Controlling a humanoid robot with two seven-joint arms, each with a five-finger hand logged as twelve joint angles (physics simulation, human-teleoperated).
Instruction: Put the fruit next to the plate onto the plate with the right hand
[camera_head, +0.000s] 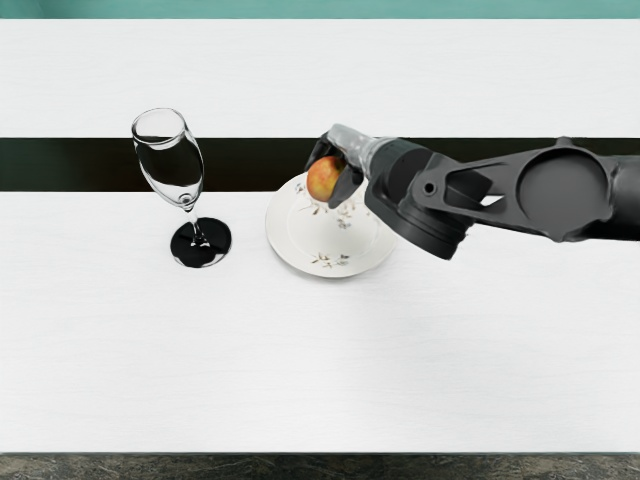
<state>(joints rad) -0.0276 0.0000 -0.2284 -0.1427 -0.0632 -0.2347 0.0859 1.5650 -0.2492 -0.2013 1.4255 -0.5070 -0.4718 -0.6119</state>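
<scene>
- The right hand (348, 160) has its fingers (320, 151) curled around the apple (325, 178).
- The apple is over the far rim of the plate (322, 252), mid-tabletop (300, 380); contact is unclear.
- Remaining, I judge: lower, release.

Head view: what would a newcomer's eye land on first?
The right hand, its arm reaching in from the right edge, has its fingers curled around a red-yellow apple. It holds the apple over the far part of the white patterned plate, mid-table. Left of the plate stands a clear wine glass on a dark foot.
</scene>
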